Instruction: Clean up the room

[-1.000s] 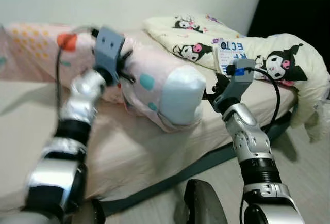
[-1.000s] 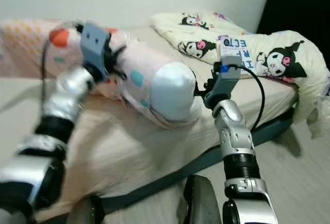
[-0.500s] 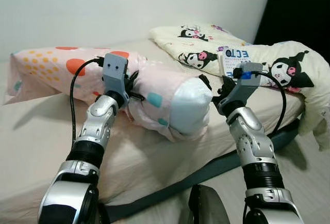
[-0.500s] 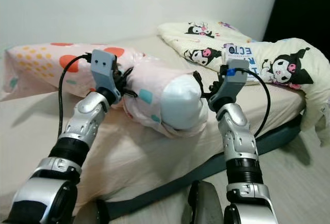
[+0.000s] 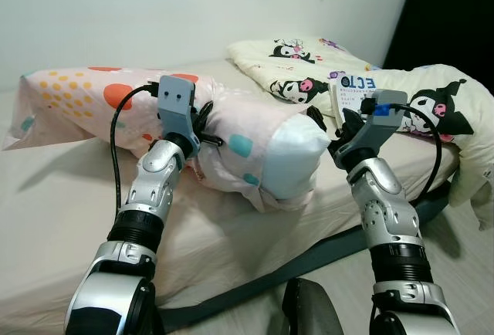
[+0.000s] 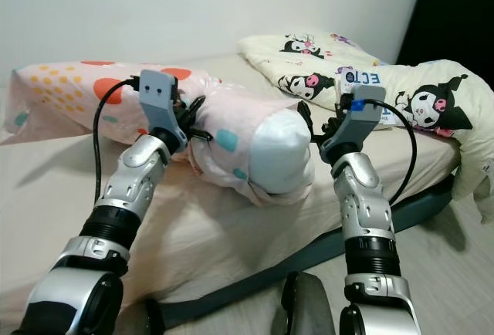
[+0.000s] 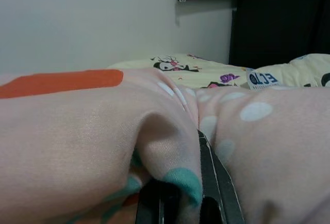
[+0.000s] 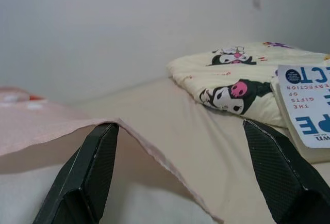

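Left gripper (image 5: 202, 128) pinching a fold of pink pillowcase fabric, fingers (image 7: 219, 193) pressed together w/ cloth bunched between (confirmed in left wrist view). Right gripper (image 8: 180, 167) spreading wide, one finger (image 8: 87, 172) tucking under pillowcase hem at open end, other finger (image 8: 286, 175) hanging free, apart from fabric. Pillow (image 5: 262, 153) lying on bed (image 5: 69, 219), near its front edge, white inner end (image 5: 297, 157) facing robot btwn both arms. Lying beyond: cartoon-print quilt (image 5: 309, 65) heaped along bed's right side, w/ a book (image 5: 351, 92) resting on it just behind right wrist. Standing behind: white wall (image 5: 154, 11).
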Controlling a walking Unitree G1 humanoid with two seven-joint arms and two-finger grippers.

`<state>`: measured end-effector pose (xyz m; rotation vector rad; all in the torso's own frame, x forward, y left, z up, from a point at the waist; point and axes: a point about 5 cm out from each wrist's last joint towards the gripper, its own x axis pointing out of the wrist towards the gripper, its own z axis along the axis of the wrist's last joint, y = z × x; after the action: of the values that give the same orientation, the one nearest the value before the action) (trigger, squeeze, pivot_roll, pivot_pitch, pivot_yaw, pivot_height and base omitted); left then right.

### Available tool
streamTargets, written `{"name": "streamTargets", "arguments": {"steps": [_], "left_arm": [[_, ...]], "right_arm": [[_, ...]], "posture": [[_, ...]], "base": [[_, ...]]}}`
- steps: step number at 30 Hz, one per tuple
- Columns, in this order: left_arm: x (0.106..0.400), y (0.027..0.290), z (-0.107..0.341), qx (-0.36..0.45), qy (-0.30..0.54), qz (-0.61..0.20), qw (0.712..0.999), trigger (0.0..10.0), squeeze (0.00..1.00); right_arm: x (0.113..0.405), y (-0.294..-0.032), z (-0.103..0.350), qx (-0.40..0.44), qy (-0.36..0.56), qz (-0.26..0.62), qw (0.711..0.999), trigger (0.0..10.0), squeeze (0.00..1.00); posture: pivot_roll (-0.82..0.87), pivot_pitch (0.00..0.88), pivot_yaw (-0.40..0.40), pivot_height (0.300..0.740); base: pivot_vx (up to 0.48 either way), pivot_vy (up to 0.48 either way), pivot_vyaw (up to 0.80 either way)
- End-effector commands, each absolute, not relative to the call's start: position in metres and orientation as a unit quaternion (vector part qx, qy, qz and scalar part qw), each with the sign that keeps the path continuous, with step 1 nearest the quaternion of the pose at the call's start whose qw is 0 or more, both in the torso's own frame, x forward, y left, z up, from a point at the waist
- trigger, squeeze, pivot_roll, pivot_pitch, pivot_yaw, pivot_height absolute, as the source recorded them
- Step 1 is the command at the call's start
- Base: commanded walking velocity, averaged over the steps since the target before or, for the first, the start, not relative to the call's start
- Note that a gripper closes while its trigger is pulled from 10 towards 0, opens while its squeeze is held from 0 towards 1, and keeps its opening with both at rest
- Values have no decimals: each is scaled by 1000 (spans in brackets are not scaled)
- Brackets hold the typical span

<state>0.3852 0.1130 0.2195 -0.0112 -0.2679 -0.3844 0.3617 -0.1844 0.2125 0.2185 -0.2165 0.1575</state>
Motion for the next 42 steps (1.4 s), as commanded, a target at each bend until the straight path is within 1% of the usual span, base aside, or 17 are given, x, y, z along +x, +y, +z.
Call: {"name": "streamTargets", "arguments": {"steps": [1,8,9,12,23,27,32,38,39,42], "left_arm": [[384,103,227,2,-143,-211,967,10000,0],[386,105,234,1,-145,-204,968,10000,0],[385,105,233,-5,-140,-199,970,10000,0],[384,104,231,-5,-136,-199,971,10000,0],[385,105,235,-2,-136,-195,971,10000,0],[386,108,238,-6,-134,-189,973,10000,0],[386,109,238,-8,-131,-189,973,10000,0],[387,110,239,3,-131,-193,972,10000,0],[387,111,241,15,-133,-196,972,10000,0],[387,113,242,20,-134,-193,972,10000,0]], "right_arm": [[362,-181,222,117,-126,89,981,10000,0],[360,-179,221,131,-128,87,979,10000,0],[361,-180,221,132,-130,86,979,10000,0],[361,-183,223,137,-134,79,978,10000,0],[359,-185,222,141,-135,75,978,10000,0],[358,-192,227,144,-143,62,977,10000,0],[359,-195,229,145,-146,58,977,10000,0],[360,-203,236,151,-157,40,975,10000,0],[359,-205,238,148,-158,41,975,10000,0],[359,-207,241,146,-162,40,975,10000,0]], "posture": [[-47,0,-18,546],[-37,0,-16,561],[-34,0,-14,571],[-30,0,-13,580],[-26,0,-6,600],[-22,0,5,619],[-25,0,9,629],[-20,0,9,648],[-26,0,9,658],[-30,0,8,663]], "base": [[0,0,0],[0,0,0],[0,0,0],[0,0,0],[0,0,0],[0,0,0],[0,0,0],[0,0,0],[0,0,0],[0,0,0]]}}
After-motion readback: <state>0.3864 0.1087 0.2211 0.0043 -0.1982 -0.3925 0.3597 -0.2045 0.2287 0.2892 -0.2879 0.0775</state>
